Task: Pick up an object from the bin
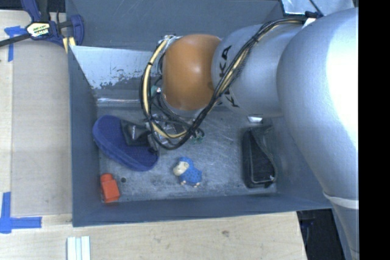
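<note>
My gripper [135,131] shows as a dark part below the orange wrist cover, low in the left half of the bin. It sits right on the upper right side of a dark blue oval soft thing [116,142] that lies flat on the bin floor at the left. A small blue and cream toy [187,172] lies to the right of it, near the front wall. In the front left corner stands a small orange-red block [109,187].
A black oblong thing [258,159] lies along the bin's right side, under the arm. The arm with its cables covers the middle and back right of the bin. The sloping bin walls stand close on the left and front.
</note>
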Controlling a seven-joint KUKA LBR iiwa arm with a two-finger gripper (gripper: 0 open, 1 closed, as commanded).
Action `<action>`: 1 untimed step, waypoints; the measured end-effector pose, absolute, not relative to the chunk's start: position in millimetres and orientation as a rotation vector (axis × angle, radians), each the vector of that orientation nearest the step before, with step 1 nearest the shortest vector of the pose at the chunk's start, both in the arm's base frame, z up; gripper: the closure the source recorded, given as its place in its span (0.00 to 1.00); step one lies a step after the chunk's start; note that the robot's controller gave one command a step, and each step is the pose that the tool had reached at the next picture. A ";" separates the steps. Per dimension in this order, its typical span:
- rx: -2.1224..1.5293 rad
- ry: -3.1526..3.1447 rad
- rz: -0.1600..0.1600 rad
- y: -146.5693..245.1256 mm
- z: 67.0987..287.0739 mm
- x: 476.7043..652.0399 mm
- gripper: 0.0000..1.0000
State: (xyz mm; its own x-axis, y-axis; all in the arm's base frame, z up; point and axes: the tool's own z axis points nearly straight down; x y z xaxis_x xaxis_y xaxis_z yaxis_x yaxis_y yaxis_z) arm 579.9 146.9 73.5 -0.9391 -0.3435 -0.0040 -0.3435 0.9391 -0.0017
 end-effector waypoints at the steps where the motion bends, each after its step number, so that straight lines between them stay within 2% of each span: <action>1: -0.551 3.078 -0.001 130.3 223.4 625.7 1.00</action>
